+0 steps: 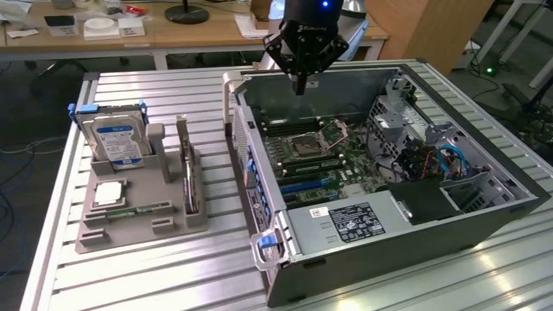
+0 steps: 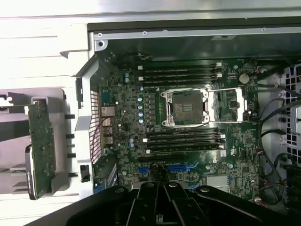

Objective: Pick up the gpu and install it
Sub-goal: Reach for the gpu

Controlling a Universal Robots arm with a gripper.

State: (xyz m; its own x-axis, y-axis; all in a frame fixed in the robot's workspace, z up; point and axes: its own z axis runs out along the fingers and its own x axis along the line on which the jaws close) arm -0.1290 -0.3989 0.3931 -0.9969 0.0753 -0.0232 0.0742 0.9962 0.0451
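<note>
The gpu [image 1: 186,170] stands on edge in a slot of the grey holder [image 1: 129,230], to the exterior view's left of the open computer case [image 1: 415,240]. In the wrist view the gpu [image 2: 42,146] shows as a green board with small components, outside the case wall. My gripper [image 1: 300,85] hangs above the far end of the case, over the motherboard [image 1: 320,155], well apart from the gpu. Its fingers are shut together with nothing between them. The wrist view has the gripper [image 2: 164,188] over the blue slots of the motherboard [image 2: 188,117].
In the holder also sit a silver hard drive [image 1: 116,139] with a blue-white label, a processor chip [image 1: 108,193] and a narrow memory strip [image 1: 138,210]. The case holds a power supply [image 1: 346,223] and cables [image 1: 449,162]. A wooden desk [image 1: 173,32] stands behind the slatted metal table [image 1: 173,278].
</note>
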